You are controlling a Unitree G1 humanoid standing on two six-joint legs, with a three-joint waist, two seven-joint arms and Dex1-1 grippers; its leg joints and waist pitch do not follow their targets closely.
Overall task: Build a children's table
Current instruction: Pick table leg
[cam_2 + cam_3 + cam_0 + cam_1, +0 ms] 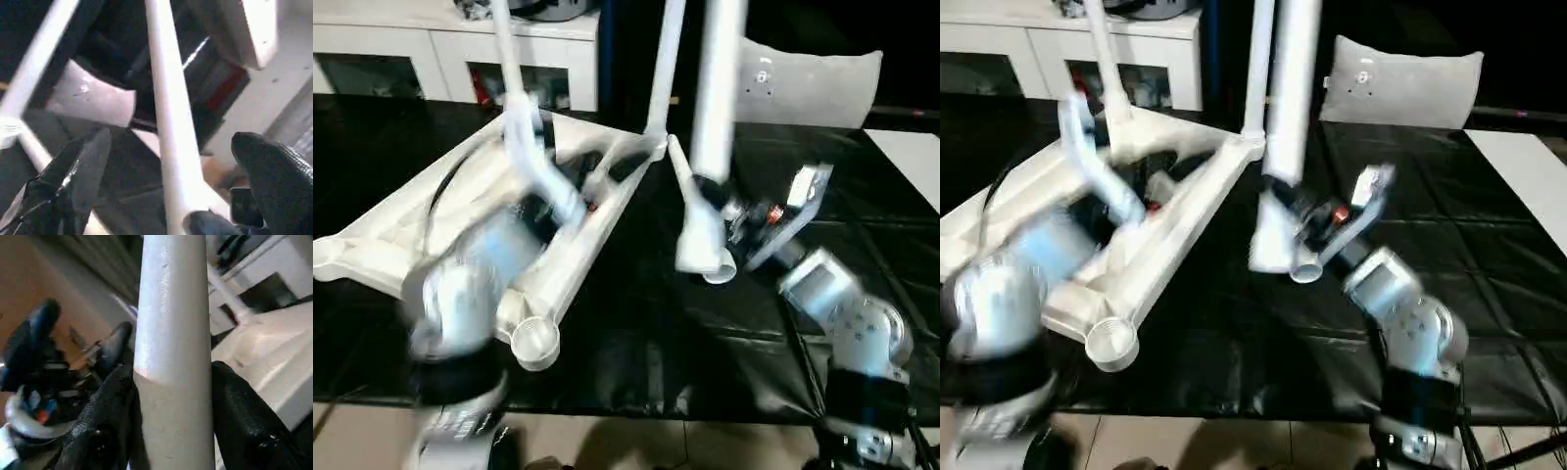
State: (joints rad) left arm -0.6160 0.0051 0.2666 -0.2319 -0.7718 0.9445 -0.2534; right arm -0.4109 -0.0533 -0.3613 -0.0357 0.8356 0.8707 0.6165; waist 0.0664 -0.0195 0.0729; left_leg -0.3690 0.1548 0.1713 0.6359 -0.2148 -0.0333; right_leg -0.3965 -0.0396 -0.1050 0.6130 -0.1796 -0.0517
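Where our left arm reaches: over the top (401, 230), which lies at the left of the table (636, 323) with its ribbed underside up, on a black sheet.
Top's near corner: we see a round socket (536, 343) there with no leg in it.
Top's far corners: two legs stand up from them, left leg (509, 59) and middle leg (666, 59), both thin and white.
Left claw (171, 147): wide open; in our left wrist view a thin leg runs between its two black fingers (266, 161), and we see neither finger pressing on it.
Cabinet (460, 49): white, with glass doors, behind the top at the far left.
Right claw (173, 382): closed on the third leg (715, 98), one black finger on each side of the tube.
Third leg: nearly upright, just right of the top and apart from it; its wide end (720, 269) is the low end, close over the black sheet.
Pillow (803, 83): grey-white, at the far right behind the right arm.
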